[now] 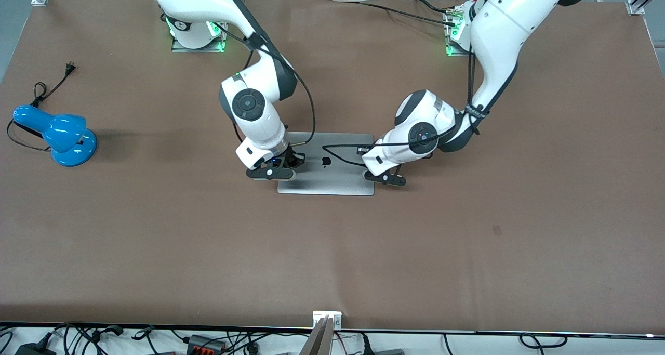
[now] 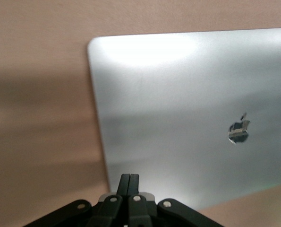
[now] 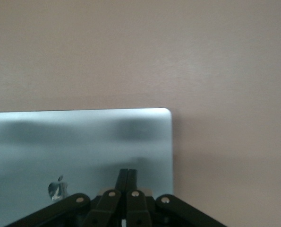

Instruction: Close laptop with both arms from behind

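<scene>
Black, clenched and empty, the left tool point(image 1: 385, 179) and right tool point(image 1: 270, 173) sit low over the laptop point(image 1: 332, 181) at frame centre, its lid flat on the desk point(image 1: 467, 240). Further downward push risks denting the lid; uneven pressure could skid it.

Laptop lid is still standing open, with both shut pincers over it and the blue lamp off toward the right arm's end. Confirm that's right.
Not quite: the laptop lies closed flat, lid and logo facing up, as the front view shows. The rest holds: the left pincer and right pincer are shut over it, and the blue lamp sits toward the right arm's end.
</scene>
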Available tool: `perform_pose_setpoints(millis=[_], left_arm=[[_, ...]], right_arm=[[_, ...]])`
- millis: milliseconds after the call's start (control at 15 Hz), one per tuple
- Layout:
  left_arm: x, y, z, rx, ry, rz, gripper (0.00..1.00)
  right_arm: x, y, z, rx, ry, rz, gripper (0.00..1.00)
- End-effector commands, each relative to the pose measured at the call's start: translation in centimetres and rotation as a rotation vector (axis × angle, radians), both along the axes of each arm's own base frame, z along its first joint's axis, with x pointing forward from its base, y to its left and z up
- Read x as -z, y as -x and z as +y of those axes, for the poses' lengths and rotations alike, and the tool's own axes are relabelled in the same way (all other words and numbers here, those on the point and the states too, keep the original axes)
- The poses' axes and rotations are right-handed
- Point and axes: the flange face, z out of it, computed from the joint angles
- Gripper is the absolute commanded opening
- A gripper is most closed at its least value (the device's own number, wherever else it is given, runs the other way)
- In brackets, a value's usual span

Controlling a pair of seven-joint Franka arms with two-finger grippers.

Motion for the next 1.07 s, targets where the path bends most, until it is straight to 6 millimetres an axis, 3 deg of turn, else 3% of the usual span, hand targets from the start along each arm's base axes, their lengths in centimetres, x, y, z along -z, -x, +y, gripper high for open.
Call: perform_pose_setpoints(millis=[0, 267, 333, 400, 467, 533, 667, 1000], left_arm=[[-5.5, -0.8, 3.4, 0.011, -0.068, -0.003, 0.00], [-12.0, -0.7, 7.5, 0.008, -0.146, 0.042, 0.00], [-13.6, -0.6, 8.5, 0.002, -0.163, 0.050, 0.01], [-15.7, -0.3, 9.3, 0.002, -0.184, 0.060, 0.01], [-17.4, 0.0, 10.2, -0.004, -0.201, 0.063, 0.01], [-19.5, 0.4, 11.1, -0.013, -0.216, 0.054, 0.00], [-22.4, 1.0, 13.6, -0.030, -0.233, 0.070, 0.00], [-31.9, -0.1, 20.0, -0.048, -0.228, 0.091, 0.00]], right_arm=[[-5.3, -0.9, -0.9, -0.015, 0.038, 0.046, 0.00], [-12.8, -2.2, -6.0, -0.102, 0.109, 0.151, 0.00], [-14.4, -2.3, -7.3, -0.115, 0.125, 0.184, 0.06], [-15.6, -2.4, -8.7, -0.133, 0.139, 0.215, 0.38], [-17.0, -2.6, -10.3, -0.143, 0.144, 0.234, 0.95], [-18.1, -2.9, -12.1, -0.146, 0.143, 0.236, 1.00], [-20.7, -3.5, -15.6, -0.151, 0.131, 0.207, 1.00], [-24.3, -4.3, -26.0, -0.020, 0.130, 0.231, 1.00]])
